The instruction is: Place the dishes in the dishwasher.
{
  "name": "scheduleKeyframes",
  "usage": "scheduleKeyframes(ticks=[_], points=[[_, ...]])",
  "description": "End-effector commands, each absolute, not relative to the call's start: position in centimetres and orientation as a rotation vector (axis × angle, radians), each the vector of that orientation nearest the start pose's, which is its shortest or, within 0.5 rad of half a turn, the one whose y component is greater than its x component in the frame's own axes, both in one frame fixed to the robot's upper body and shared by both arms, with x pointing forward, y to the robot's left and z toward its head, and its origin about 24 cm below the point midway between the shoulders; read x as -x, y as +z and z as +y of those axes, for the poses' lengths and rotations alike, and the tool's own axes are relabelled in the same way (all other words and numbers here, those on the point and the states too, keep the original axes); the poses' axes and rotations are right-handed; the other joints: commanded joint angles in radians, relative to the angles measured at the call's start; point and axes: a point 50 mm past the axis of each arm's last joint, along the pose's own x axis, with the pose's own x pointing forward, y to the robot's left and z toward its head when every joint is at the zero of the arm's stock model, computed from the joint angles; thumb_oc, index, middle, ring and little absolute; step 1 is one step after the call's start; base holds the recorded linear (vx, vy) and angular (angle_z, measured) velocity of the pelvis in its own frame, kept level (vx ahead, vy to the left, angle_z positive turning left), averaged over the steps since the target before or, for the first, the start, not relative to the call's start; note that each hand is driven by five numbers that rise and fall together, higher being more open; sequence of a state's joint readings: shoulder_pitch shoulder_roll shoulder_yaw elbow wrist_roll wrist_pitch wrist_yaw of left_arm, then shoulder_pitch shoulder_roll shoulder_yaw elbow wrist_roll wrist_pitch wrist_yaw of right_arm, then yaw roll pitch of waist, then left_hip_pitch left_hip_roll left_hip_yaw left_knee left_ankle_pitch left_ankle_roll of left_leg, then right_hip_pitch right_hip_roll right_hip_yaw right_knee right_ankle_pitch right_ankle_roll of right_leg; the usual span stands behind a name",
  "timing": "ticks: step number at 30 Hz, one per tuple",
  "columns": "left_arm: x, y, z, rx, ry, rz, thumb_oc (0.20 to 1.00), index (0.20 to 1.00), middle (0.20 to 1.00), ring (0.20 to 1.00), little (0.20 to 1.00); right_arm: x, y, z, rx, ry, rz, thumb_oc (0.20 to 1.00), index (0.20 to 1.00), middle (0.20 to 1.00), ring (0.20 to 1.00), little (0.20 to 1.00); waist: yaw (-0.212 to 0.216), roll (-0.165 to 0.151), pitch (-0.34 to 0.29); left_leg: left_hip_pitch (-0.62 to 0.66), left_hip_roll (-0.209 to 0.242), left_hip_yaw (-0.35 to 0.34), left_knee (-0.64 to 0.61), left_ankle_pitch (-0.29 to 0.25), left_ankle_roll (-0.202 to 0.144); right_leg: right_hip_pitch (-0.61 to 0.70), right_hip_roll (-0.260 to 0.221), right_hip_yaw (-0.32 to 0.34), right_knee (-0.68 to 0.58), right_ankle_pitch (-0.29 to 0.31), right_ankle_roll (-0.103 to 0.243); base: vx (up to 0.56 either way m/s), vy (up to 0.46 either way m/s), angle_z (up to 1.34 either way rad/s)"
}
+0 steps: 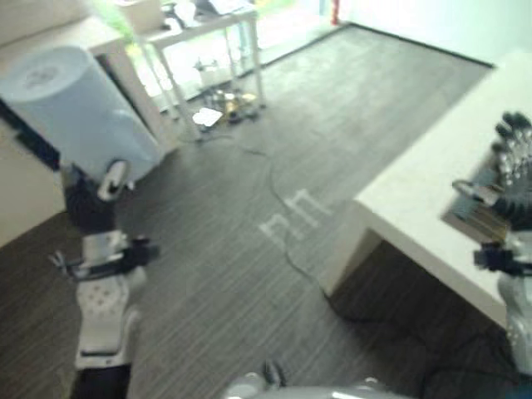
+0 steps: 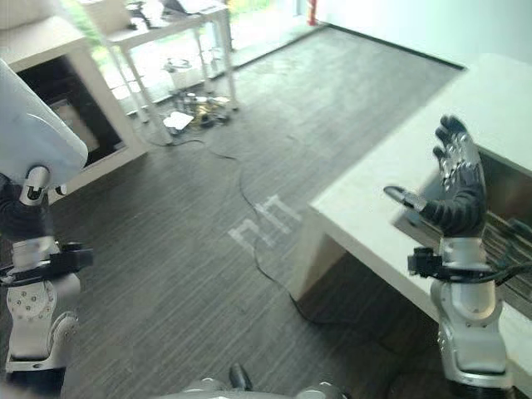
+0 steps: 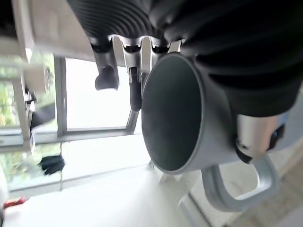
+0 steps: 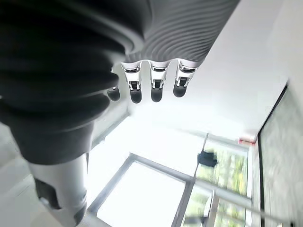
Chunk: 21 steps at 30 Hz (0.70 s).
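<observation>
My left hand (image 1: pixel 90 204) is raised at the left with a pale blue-grey mug (image 1: pixel 75 108) in it. In the left wrist view the fingers (image 3: pixel 135 90) and thumb are curled round the mug (image 3: pixel 189 123), whose open mouth faces the camera and whose handle (image 3: pixel 241 189) sticks out to one side. At the right, my right hand (image 2: pixel 455 179) is held up over the white counter (image 2: pixel 374 199) with straight fingers (image 4: pixel 156 90) and nothing in it. Just past that hand is a dark recess with a wire rack (image 2: pixel 507 237) in the counter.
A white cabinet with a dark opening (image 2: pixel 58 100) stands at the back left. Behind it is a white table (image 1: pixel 208 33) with small clutter (image 1: pixel 224 104) on the floor beneath. Dark striped carpet with a white marking (image 1: pixel 291 216) covers the middle.
</observation>
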<state>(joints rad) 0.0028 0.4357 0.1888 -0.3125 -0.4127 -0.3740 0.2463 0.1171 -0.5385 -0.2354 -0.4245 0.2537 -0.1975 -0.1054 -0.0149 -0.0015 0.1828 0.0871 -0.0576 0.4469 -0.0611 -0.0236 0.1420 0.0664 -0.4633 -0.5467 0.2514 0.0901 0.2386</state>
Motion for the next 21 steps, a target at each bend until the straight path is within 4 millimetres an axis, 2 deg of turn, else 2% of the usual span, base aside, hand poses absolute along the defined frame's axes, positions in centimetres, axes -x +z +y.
scheduleKeyframes(ticks=[1, 2, 4, 5, 7, 9, 13, 21], points=[[-22.1, 21.1, 23.9, -0.056, 0.143, -0.86, 0.2, 0.2, 0.2, 0.2, 0.2, -21.4, 18.9, -24.5, 0.33, -0.161, -0.702, 1.0, 1.0, 1.0, 1.0, 1.0, -0.049, -0.017, -0.031, 0.095, 0.121, -0.131, -0.026, -0.027, -0.229, -0.081, 0.083, 0.085, -0.298, 0.249, 0.006, -0.02, 0.361, 1.41], [-22.6, 21.4, 23.2, -0.045, 0.106, -0.863, 0.2, 0.2, 0.2, 0.2, 0.2, -21.2, 18.7, -24.7, 0.341, -0.188, -0.692, 1.0, 1.0, 1.0, 1.0, 1.0, -0.078, -0.02, -0.038, 0.073, 0.105, -0.187, -0.026, -0.025, -0.205, -0.114, 0.131, 0.205, -0.28, 0.21, -0.009, 0.06, 0.295, 1.89], [-23.5, 21.1, 22.0, -0.053, 0.11, -0.85, 0.2, 0.2, 0.2, 0.2, 0.2, -21.0, 18.9, -25.3, 0.331, -0.176, -0.691, 1.0, 1.0, 1.0, 1.0, 1.0, -0.102, -0.027, -0.061, 0.034, 0.095, -0.246, -0.026, -0.01, -0.178, -0.122, 0.27, 0.369, -0.238, 0.089, -0.05, 0.06, 0.33, 2.31], [-23.6, 20.9, 21.6, -0.05, 0.117, -0.852, 0.2, 0.2, 0.2, 0.2, 0.2, -20.9, 19.2, -25.5, 0.331, -0.166, -0.699, 1.0, 1.0, 1.0, 1.0, 1.0, -0.099, -0.031, -0.071, 0.02, 0.09, -0.257, -0.026, -0.005, -0.169, -0.113, 0.307, 0.395, -0.249, 0.051, -0.059, 0.02, 0.218, 2.13], [-23.6, 21.0, 21.5, -0.032, 0.132, -0.864, 0.2, 0.2, 0.2, 0.2, 0.2, -20.8, 19.3, -25.5, 0.337, -0.165, -0.705, 1.0, 1.0, 1.0, 1.0, 1.0, -0.095, -0.033, -0.082, 0.01, 0.072, -0.293, -0.026, -0.008, -0.152, -0.097, 0.349, 0.449, -0.262, 0.012, -0.069, 0.04, 0.08, 1.99], [-23.0, 20.9, 21.9, -0.015, 0.167, -0.875, 0.2, 0.2, 0.2, 0.2, 0.2, -21.1, 19.6, -25.0, 0.328, -0.137, -0.715, 1.0, 1.0, 1.0, 1.0, 1.0, -0.057, -0.035, -0.089, 0.008, 0.069, -0.32, -0.026, -0.004, -0.149, -0.072, 0.343, 0.409, -0.268, -0.005, -0.076, 0.02, -0.06, 1.22], [-22.3, 21.0, 22.6, -0.002, 0.21, -0.909, 0.2, 0.2, 0.2, 0.2, 0.2, -22.3, 20.1, -23.5, 0.313, -0.101, -0.719, 1.0, 1.0, 1.0, 1.0, 1.0, -0.012, -0.034, -0.098, 0.016, 0.069, -0.349, -0.026, -0.01, -0.148, -0.043, 0.346, 0.389, -0.3, -0.007, -0.077, 0.01, -0.116, 0.35], [-21.3, 20.3, 23.6, -0.014, 0.274, -0.872, 0.2, 0.2, 0.2, 0.2, 0.2, -22.3, 19.5, -22.9, 0.299, -0.022, -0.662, 1.0, 1.0, 1.0, 1.0, 1.0, 0.011, -0.024, -0.114, 0.012, 0.092, -0.336, -0.026, -0.004, -0.166, 0.015, 0.363, 0.347, -0.338, -0.04, -0.105, 0.03, -0.1, 0.0]])
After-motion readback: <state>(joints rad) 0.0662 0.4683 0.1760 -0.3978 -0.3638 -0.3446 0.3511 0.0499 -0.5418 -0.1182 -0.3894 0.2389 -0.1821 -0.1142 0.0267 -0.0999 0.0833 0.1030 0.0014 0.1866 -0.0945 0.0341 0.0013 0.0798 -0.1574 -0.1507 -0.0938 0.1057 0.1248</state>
